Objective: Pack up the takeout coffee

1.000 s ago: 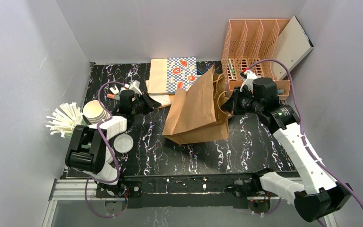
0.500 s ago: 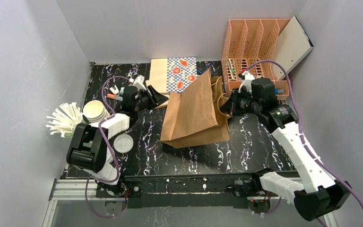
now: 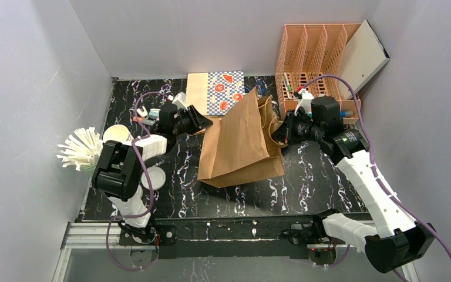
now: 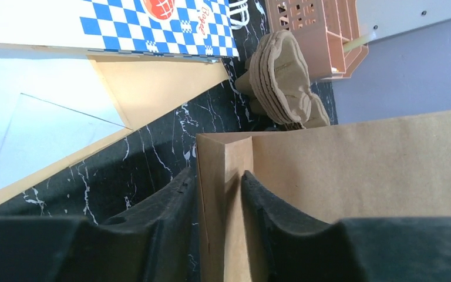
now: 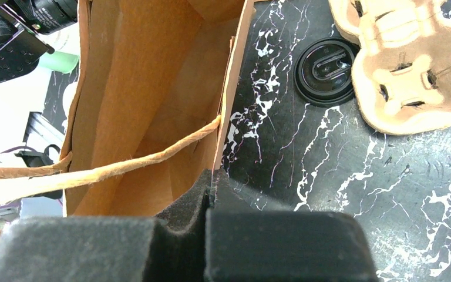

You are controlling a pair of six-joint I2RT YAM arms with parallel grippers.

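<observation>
A brown paper bag (image 3: 241, 144) stands open in the middle of the table. My right gripper (image 5: 210, 185) is shut on the bag's right rim (image 5: 229, 106), beside its paper handle. My left gripper (image 4: 217, 176) is open, its jaws straddling the folded corner of the bag (image 4: 226, 158) on the bag's left side (image 3: 202, 124). Of the takeout coffee, a round white lid (image 3: 154, 178) shows from above near the left arm's base. A pale green cup side (image 5: 64, 61) shows past the bag in the right wrist view.
A stack of lidless cream cups (image 3: 116, 134) and a white bundle (image 3: 79, 150) sit at the left. Pulp cup carriers (image 5: 399, 70) and a loose black lid (image 5: 324, 71) lie right of the bag. A checked bagel bag (image 3: 226, 91) and an orange rack (image 3: 317, 59) stand behind.
My left gripper has opened and moved back and right to the bag's left corner. The bag has shifted a little toward the front. The right gripper stays shut on the rim.
</observation>
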